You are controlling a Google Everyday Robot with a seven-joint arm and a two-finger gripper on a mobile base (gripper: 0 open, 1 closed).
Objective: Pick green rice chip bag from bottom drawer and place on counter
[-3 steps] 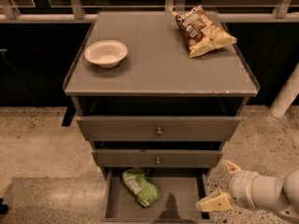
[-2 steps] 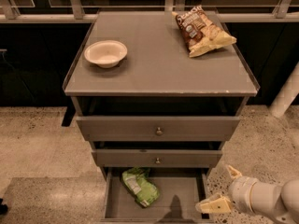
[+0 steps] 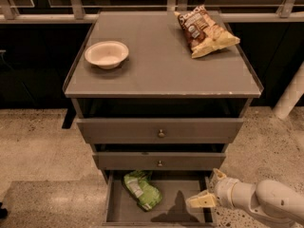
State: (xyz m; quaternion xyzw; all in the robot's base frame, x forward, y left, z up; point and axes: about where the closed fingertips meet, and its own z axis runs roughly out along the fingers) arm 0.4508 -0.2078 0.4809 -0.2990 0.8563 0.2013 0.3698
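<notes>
Speckled stone floor [image 3: 42, 137] surrounds the grey 3-drawer cabinet [image 3: 123, 129], with a dark railing behind it. Its tabletop [image 3: 161, 70] is where I have to deliver, and the middle of it is bare between 2 things, so I judge there is room to set something down. The bottom drawer [image 3: 116, 208] is pulled out towards me, which exposes its floor from above; the 2 knobbed drawers over it are also slightly out, and the middle one overhangs the rear of the opening.

My white arm [image 3: 266, 201] reaches in low from the right. A brown-and-cream chip bag [image 3: 205, 31] lies at the tabletop's far right corner and a pale bowl [image 3: 107, 53] sits at its left.

My gripper [image 3: 208, 189] hangs at the drawer's right edge, jaws spread and holding nothing, facing left towards the target.

The green rice chip bag [image 3: 141, 190] lies flat in the drawer's left half, well apart from the gripper. Its long axis runs diagonally, far-left end tucked near the middle drawer front, near end pointing right and towards me, white label up.
</notes>
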